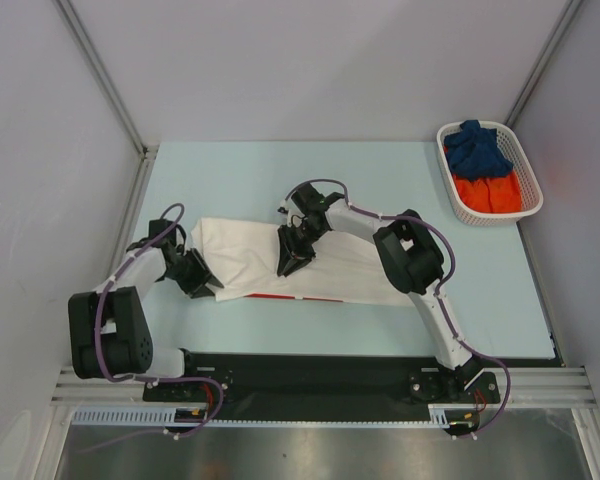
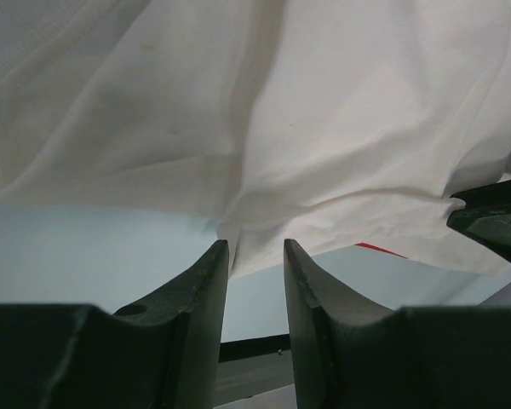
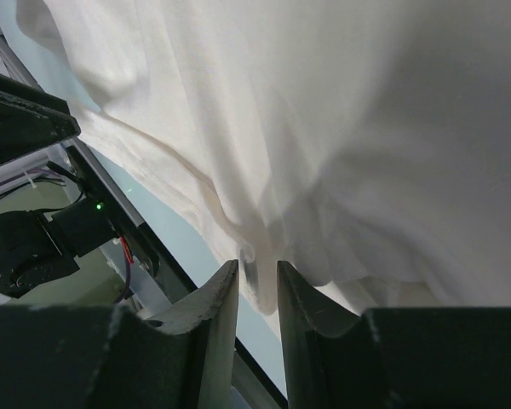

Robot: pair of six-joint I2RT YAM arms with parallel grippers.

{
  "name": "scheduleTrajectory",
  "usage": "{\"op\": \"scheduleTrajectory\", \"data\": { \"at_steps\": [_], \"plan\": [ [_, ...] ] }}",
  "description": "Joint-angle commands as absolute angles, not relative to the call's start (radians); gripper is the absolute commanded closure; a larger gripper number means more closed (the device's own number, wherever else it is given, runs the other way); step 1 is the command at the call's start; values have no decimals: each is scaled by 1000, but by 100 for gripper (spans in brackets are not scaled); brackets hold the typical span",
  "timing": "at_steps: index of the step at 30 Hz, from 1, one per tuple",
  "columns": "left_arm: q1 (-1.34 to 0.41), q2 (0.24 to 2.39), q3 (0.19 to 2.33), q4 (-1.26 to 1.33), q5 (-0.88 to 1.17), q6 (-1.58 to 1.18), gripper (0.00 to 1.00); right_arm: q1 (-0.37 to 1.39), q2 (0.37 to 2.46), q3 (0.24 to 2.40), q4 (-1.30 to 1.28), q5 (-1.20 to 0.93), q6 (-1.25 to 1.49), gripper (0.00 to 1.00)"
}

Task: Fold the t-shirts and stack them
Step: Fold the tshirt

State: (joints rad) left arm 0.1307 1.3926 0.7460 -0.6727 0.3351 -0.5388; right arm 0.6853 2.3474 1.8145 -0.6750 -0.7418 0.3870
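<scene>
Both the left gripper [image 2: 255, 256] and right gripper [image 3: 257, 277] are closing on the limp, light white t-shirt [image 1: 280, 262] lying toward the table's [image 1: 230, 175] near edge, which seems best held by its edges.

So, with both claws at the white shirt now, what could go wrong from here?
1. The left claw is closing on only a thin edge of the white t-shirt; the cloth may slip out when pulled.
2. The right claw is closing on a bunched fold, so it might drag extra layers and wrinkle the fold.
3. The red print peeks out at the near edge; the fold may end uneven.
</scene>
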Motion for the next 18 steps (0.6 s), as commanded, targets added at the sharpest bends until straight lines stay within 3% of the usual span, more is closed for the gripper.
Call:
{"op": "scheduleTrajectory", "data": {
  "at_steps": [1, 5, 10, 14, 17, 18],
  "plan": [
    [126, 1414, 752, -643, 344, -551, 63, 687, 2338, 1847, -675, -756, 371, 70],
    [126, 1416, 753, -620, 337, -551, 71, 687, 2336, 1848, -678, -758, 371, 70],
    [117, 1402, 770, -618, 316, -528, 89, 689, 2332, 1845, -689, -755, 367, 72],
    [103, 1379, 796, -624, 287, -509, 100, 689, 2324, 1832, -684, -756, 368, 81],
    [78, 1378, 830, -643, 258, -496, 100, 690, 2319, 1827, -686, -758, 367, 88],
    [69, 1378, 845, -652, 246, -491, 100, 690, 2319, 1822, -686, -759, 365, 94]
  ]
}}
